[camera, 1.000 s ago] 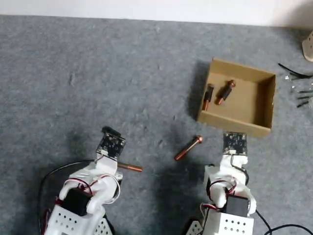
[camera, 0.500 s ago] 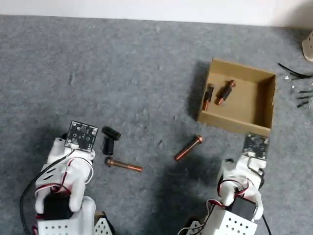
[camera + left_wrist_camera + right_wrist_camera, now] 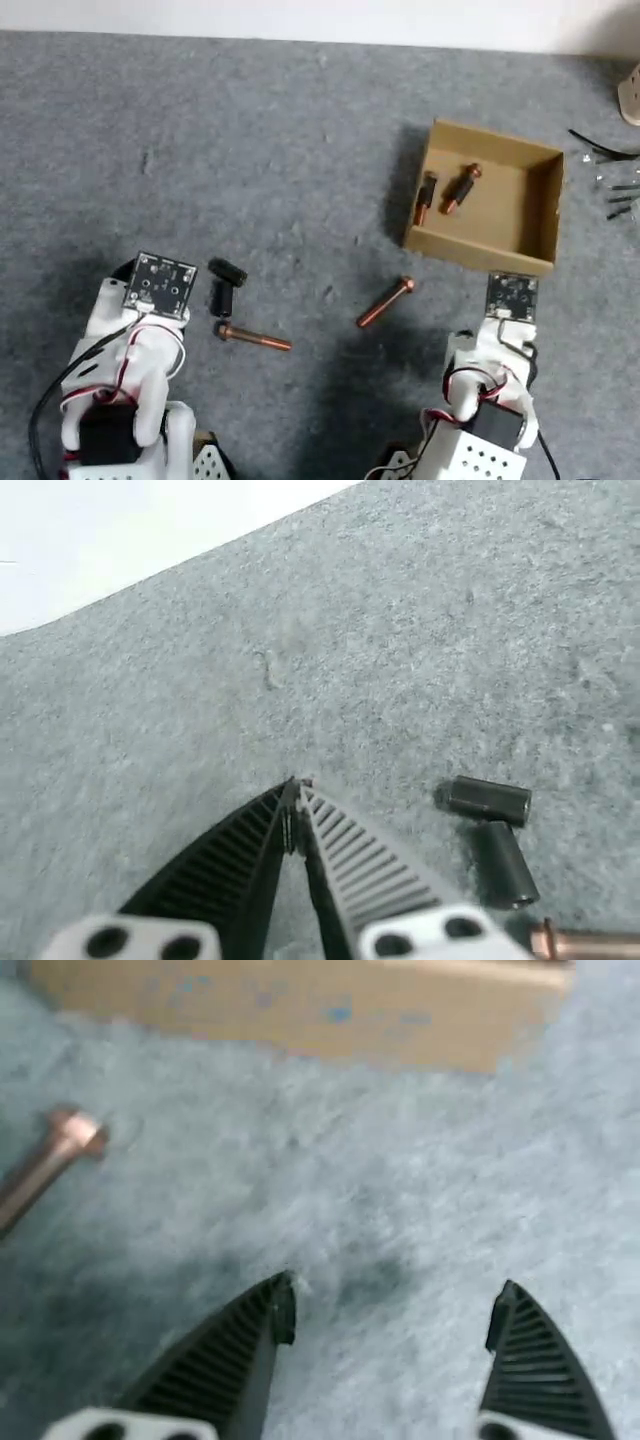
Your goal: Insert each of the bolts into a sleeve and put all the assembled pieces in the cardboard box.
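Observation:
Two black sleeves (image 3: 226,284) lie on the grey carpet beside my left arm, seen close in the left wrist view (image 3: 489,801). A copper bolt (image 3: 254,338) lies just below them, its head showing in the wrist view (image 3: 560,943). A second copper bolt (image 3: 386,302) lies mid-table, its head also in the right wrist view (image 3: 62,1142). The cardboard box (image 3: 543,262) holds two assembled pieces (image 3: 443,193). My left gripper (image 3: 297,805) is shut and empty, left of the sleeves. My right gripper (image 3: 393,1315) is open over bare carpet, below the box's near wall (image 3: 300,1015).
Black cables and small loose parts (image 3: 612,180) lie right of the box. A white wall edge runs along the far side of the carpet. Open carpet stretches across the far left and the middle.
My left arm swung left, uncovering the sleeves and the bolt's head, then drew back slightly. My right arm shifted right toward the box's lower right corner, then eased back.

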